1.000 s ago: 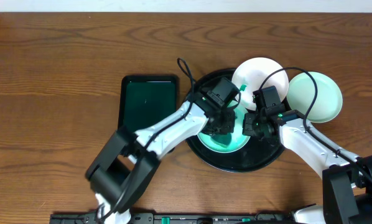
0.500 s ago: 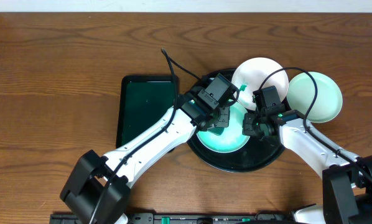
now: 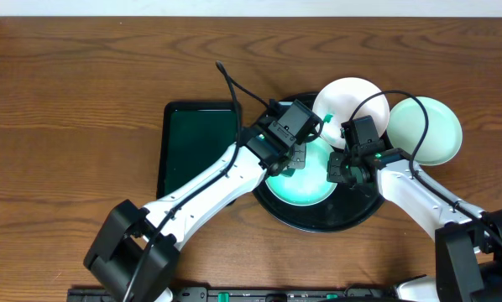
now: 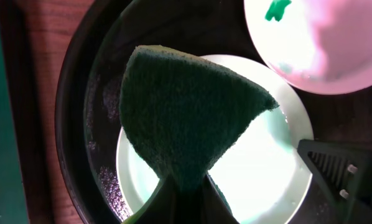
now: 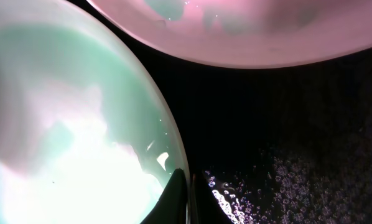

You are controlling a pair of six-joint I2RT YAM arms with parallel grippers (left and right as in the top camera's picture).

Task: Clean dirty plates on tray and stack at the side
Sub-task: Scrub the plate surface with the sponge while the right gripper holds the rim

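The round black tray point(image 3: 352, 216) holds a pale-mint plate point(image 3: 314, 191) in its middle. My left gripper point(image 3: 295, 161) hovers over that plate's far left part, shut on a dark green sponge point(image 4: 186, 112) that fans out above the plate point(image 4: 267, 174). My right gripper point(image 3: 338, 168) is shut on the same plate's right rim point(image 5: 164, 134). A white plate point(image 3: 347, 99) with a green smudge point(image 4: 276, 9) rests on the tray's far rim. Another pale plate point(image 3: 431, 130) lies on the table to the right, off the tray.
A rectangular dark green tray point(image 3: 196, 143) lies just left of the black tray. Both arms' cables loop above the plates. Brown wooden table point(image 3: 66, 126) surrounds everything. The tray floor point(image 5: 310, 155) is wet with droplets.
The left arm has swung its elbow out to the left, and its gripper with the sponge has shifted slightly toward the plate's far side. The right gripper keeps its hold unchanged.
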